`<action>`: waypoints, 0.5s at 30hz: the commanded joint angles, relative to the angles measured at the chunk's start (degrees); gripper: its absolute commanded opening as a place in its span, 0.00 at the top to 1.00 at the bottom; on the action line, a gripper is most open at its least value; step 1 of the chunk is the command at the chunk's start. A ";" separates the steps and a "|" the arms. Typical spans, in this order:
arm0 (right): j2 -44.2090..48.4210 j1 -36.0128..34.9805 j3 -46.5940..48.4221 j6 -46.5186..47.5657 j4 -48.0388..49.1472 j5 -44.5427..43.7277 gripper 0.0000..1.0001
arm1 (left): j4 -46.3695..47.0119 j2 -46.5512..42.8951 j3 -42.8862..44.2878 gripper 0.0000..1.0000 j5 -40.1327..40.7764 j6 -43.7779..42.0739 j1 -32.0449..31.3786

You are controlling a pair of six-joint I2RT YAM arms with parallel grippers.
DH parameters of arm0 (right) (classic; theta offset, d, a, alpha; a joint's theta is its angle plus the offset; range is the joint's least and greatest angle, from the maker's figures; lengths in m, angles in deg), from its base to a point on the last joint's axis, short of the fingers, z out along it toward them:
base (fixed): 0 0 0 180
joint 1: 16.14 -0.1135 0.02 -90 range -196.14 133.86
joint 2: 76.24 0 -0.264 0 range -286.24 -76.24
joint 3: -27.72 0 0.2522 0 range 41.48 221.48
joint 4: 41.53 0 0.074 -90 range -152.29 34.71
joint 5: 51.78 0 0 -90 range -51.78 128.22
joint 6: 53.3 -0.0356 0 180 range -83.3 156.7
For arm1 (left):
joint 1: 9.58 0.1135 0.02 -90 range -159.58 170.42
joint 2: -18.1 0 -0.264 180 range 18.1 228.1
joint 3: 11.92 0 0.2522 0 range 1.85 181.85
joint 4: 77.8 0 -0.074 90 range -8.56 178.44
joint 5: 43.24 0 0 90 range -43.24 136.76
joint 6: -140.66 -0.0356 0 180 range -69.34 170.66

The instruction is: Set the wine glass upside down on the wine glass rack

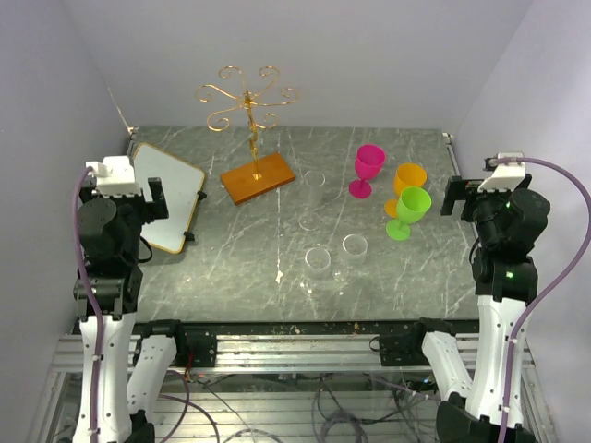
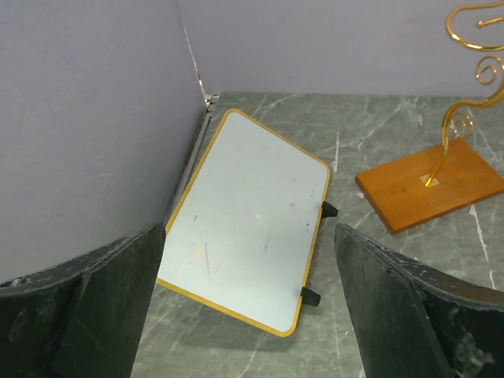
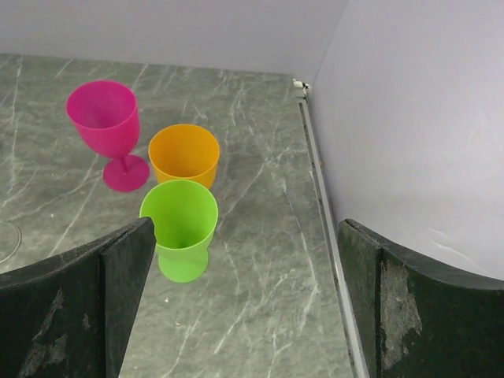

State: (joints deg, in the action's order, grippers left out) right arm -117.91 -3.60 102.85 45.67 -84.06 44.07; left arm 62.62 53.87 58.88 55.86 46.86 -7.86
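The wine glass rack (image 1: 247, 101) is a gold wire stand with scroll arms on an orange-brown wooden base (image 1: 258, 177) at the back centre. The base also shows in the left wrist view (image 2: 429, 184). No glass hangs on it. A pink wine glass (image 1: 367, 169), an orange one (image 1: 409, 178) and a green one (image 1: 409, 210) stand upright at the right, and also show in the right wrist view (image 3: 110, 130), (image 3: 183, 153), (image 3: 181, 224). My left gripper (image 1: 154, 197) (image 2: 250, 315) is open and empty over the white board. My right gripper (image 1: 452, 196) (image 3: 244, 315) is open and empty, right of the green glass.
A white board with a yellow rim (image 1: 169, 194) (image 2: 244, 213) lies tilted at the left by the wall. Two clear glasses (image 1: 319, 262), (image 1: 355, 246) stand near the table's middle front, with a fainter clear one behind them. Walls close in the left, back and right.
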 commanded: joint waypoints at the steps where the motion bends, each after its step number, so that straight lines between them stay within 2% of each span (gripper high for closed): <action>1: -0.91 0.04 -0.44 -0.57 1.92 1.70 0.00 | 2.38 2.09 -0.43 0.01 -3.59 -0.94 2.06; 11: -3.33 0.06 -0.38 -0.03 2.37 3.58 0.00 | 3.45 5.78 -0.16 0.01 -7.33 -2.30 4.57; 15: -4.27 0.07 0.16 0.87 1.61 5.62 0.00 | 2.58 6.68 0.45 0.01 -12.55 -5.05 5.08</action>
State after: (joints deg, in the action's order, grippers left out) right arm -121.69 -3.60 102.74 45.73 -82.84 47.28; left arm 63.62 60.25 58.75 49.96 44.87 -3.84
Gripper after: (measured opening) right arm 0.999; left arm 0.992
